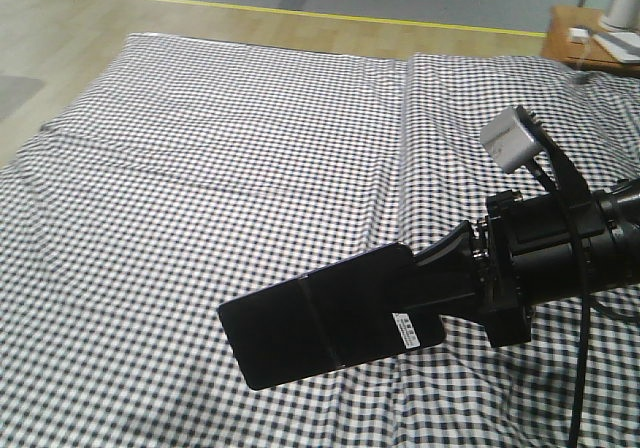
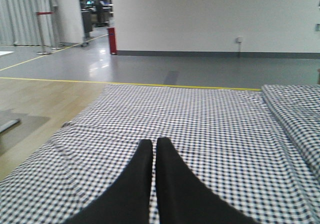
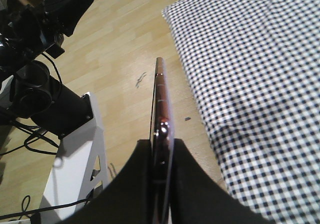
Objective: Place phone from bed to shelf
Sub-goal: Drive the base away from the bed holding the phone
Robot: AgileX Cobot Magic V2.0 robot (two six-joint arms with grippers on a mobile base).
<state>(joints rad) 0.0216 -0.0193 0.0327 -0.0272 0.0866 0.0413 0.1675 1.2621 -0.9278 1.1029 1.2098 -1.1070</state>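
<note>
The phone, a glossy black slab with a seam across its middle and a small white sticker, hangs flat above the bed. My right gripper is shut on its right end. In the right wrist view the phone shows edge-on with a pinkish metallic rim, pinched between the black fingers of the right gripper, over the wooden floor beside the bed. My left gripper is shut on nothing, low over the checked sheet. The shelf is out of view.
A small orange-brown nightstand with white items stands at the bed's far right corner. The checked sheet lies rumpled at the right. Black arm parts, cables and a white frame of my own stand over the floor left of the phone.
</note>
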